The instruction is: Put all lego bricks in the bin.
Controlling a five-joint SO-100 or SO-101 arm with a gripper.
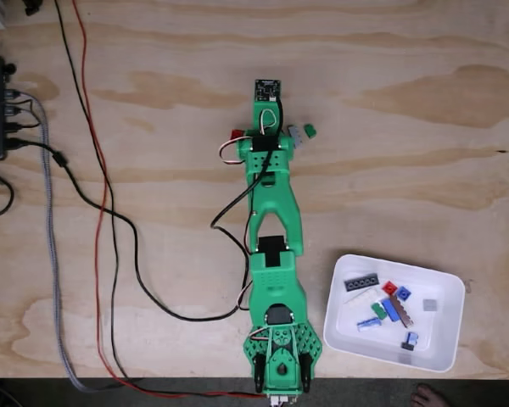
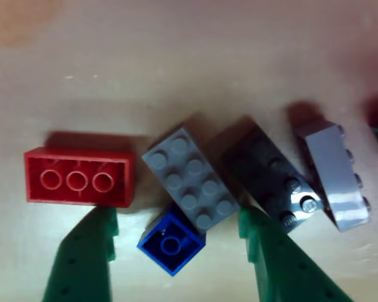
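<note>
Green jaws spread wide, empty, flanking blue brick, grey brick beside

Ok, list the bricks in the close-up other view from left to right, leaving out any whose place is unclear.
Red brick lying upside down → blue brick, also upside down → light grey brick, studs up → dark grey brick → grey brick tipped on its side. The gripper has its green fingers either side of the blue one.

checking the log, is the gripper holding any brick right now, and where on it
Nothing held: the gripper is open, its fingers either side of the blue brick without touching.
</note>
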